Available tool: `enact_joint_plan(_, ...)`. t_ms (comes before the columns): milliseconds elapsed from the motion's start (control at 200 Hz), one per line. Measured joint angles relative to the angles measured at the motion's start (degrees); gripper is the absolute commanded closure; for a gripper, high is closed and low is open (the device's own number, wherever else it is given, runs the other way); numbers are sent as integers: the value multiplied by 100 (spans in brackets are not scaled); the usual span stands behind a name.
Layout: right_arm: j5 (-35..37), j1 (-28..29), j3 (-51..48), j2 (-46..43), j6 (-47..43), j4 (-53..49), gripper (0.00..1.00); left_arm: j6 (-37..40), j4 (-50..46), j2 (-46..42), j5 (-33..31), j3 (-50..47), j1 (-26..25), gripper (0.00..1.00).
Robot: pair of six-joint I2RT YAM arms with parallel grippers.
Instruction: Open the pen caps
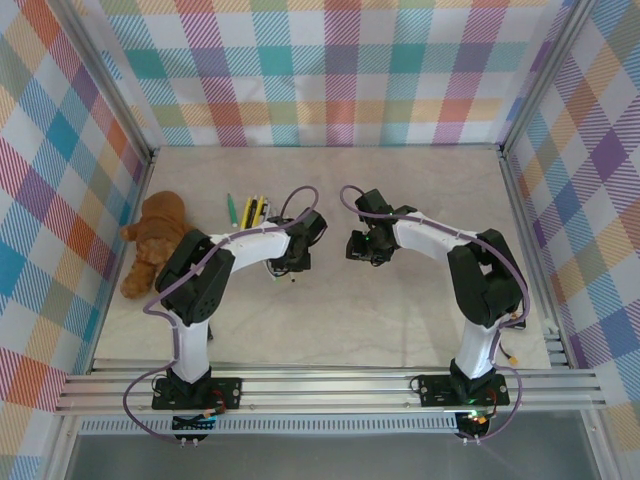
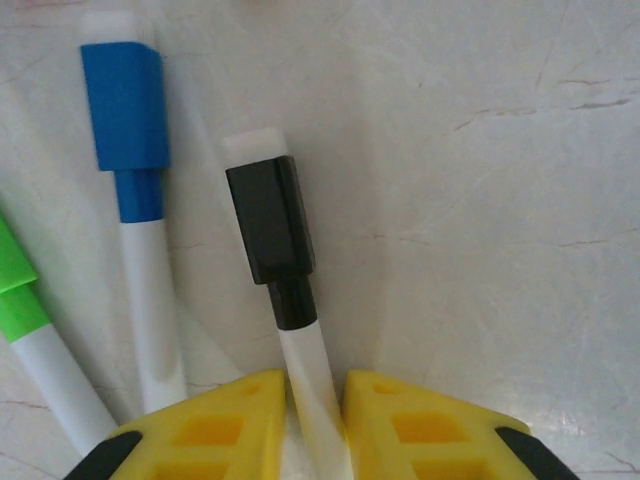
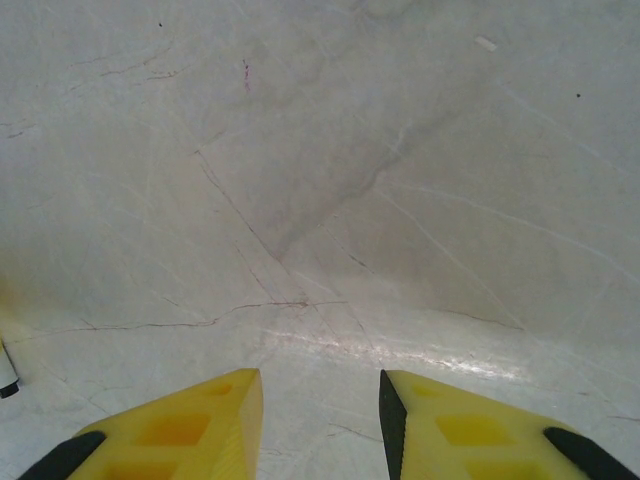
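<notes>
Sitting on the far end of its pen, the black cap [image 2: 270, 220] points straight away from the left hand [image 2: 315, 400], and the coming move turns on this. The black pen [image 2: 305, 350] runs lengthwise out of the hand. Its white barrel passes between the two yellow fingers [image 2: 210, 430], which are closing on it from both sides a little behind the black collar. So the cap is free in front, with bare surface [image 2: 500, 200] to its right.

The cap is short, boxy and glossy, with a white plug at its tip. I judge it wants a pull along the pen's axis. Whether the pen is lifted or rests on the surface I cannot tell.

Just to its left lies a blue pen [image 2: 150, 300] with a blue cap [image 2: 127, 105], almost parallel, and further left a green pen [image 2: 25, 310].

The right hand [image 3: 320, 395] is spread and holds nothing. From above it faces the left hand, near it, so it seems placed to take the cap. The bear [image 1: 155, 245] lies well apart at the left.
</notes>
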Motion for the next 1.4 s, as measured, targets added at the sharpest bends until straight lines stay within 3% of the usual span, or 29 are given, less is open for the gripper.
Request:
enact_joint_plan(130, -2, 0, 59, 55, 0, -4, 63, 127, -166, 101, 7, 155, -17, 79)
enact_joint_plan(260, -2, -2, 90, 63, 0, -11, 63, 341, -249, 144, 28, 254, -52, 94)
enact_joint_plan(505, -114, -13, 199, 66, 2, -35, 63, 710, -282, 186, 142, 358, -76, 100)
enact_joint_plan(940, -894, -107, 157, 66, 304, 400, 55, 1307, 975, 120, 2861, 352, -177, 100)
enact_joint_plan(1400, -1318, -221, -151, 87, 678, 741, 54, 1259, 1161, 120, 3414, 251, -144, 100)
